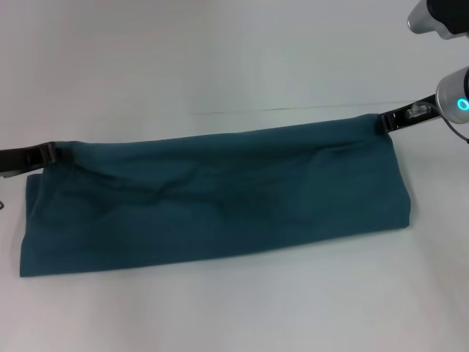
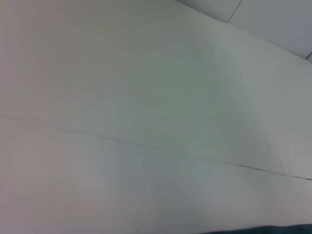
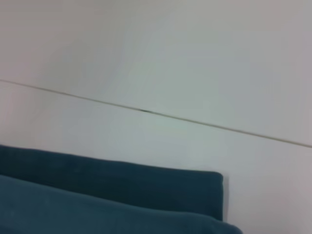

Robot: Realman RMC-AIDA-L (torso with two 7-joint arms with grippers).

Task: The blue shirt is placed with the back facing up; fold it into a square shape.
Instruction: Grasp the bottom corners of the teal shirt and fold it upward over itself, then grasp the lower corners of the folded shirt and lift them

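teal-blue soft cotton shirt [image 1: 220,194], already folded into a long band, lies on the white table [image 1: 220,59] with its long axis running left to right. the left gripper [image 1: 50,153] pinches the far-left corner and the right gripper [image 1: 386,122] pinches the far-right corner, one at each end, equally placed. the next fold probably brings one end across toward the other.

I see the blue shirt [image 1: 220,198] as soft matt cloth, lightly creased; the table [image 1: 220,66] under it looks smooth, matt white, with one thin seam.
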